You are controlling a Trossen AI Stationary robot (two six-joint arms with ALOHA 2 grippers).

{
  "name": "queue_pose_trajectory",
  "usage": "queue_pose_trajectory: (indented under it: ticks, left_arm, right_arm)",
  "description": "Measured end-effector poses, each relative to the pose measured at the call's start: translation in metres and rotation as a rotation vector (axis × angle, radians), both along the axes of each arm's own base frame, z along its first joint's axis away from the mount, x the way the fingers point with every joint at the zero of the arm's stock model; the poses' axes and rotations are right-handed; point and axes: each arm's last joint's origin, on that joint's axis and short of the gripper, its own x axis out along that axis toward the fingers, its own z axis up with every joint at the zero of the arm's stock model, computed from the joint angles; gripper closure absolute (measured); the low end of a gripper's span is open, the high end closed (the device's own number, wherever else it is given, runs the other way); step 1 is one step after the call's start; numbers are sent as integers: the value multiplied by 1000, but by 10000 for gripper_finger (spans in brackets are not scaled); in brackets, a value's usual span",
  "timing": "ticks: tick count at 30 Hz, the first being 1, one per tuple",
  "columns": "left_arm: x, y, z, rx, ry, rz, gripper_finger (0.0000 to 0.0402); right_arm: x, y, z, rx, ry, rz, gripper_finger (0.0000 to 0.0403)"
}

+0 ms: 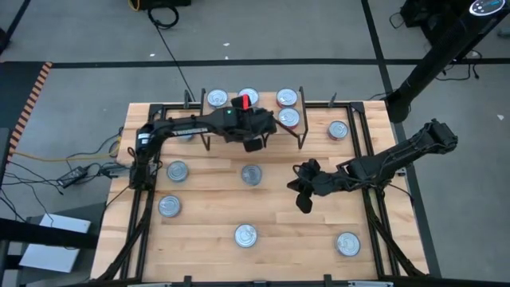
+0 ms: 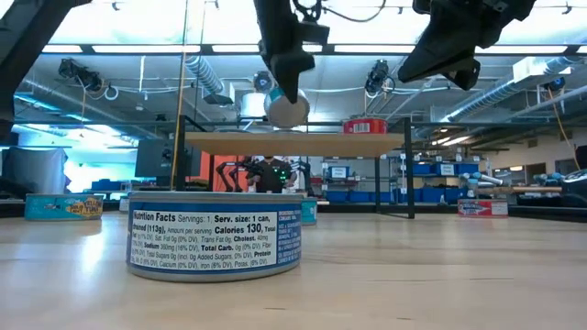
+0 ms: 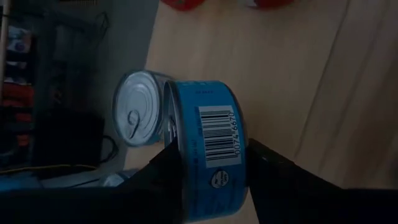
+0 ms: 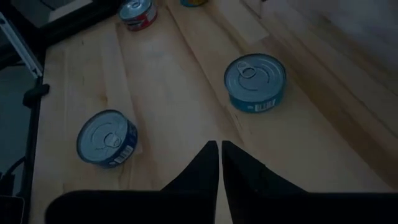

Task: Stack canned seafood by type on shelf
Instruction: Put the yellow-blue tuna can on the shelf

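blue tin nearest, left fingers clamping teal tin over shelf

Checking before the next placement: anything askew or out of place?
One thing: the left gripper holds a blue-labelled can tipped on its side above the shelf, not flat. Right gripper waits shut over the table. Nothing spilled or dented shows.

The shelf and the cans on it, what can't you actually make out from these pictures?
- High view: the left hand and arm cover the middle of the shelf, so any cans beneath are hidden.
- Low view: the shelf is seen edge-on; only a red can shows on top.
- Left wrist view: the held teal can has its top turned sideways; its brand text is unreadable.
- High view: can labels are too small to read.
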Motion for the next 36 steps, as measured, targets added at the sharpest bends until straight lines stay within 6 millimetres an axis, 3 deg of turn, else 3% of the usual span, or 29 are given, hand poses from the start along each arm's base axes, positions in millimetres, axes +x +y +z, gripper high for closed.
queue_pose_trajectory:
  ticks: [6,13,20,36]
  left_arm:
    - [6,6,-13,-4,29,3,262]
    - [7,7,-14,-24,14,9,260]
    - [7,8,-14,-33,-6,14,211]
    - [15,11,-23,-109,-43,-17,217]
  right_arm:
    - [2,-2,1,3,-14,-9,370]
    - [2,-2,2,5,-23,-10,370]
    - [2,-2,2,5,-23,-10,370]
    - [3,-2,2,9,-26,-7,370]
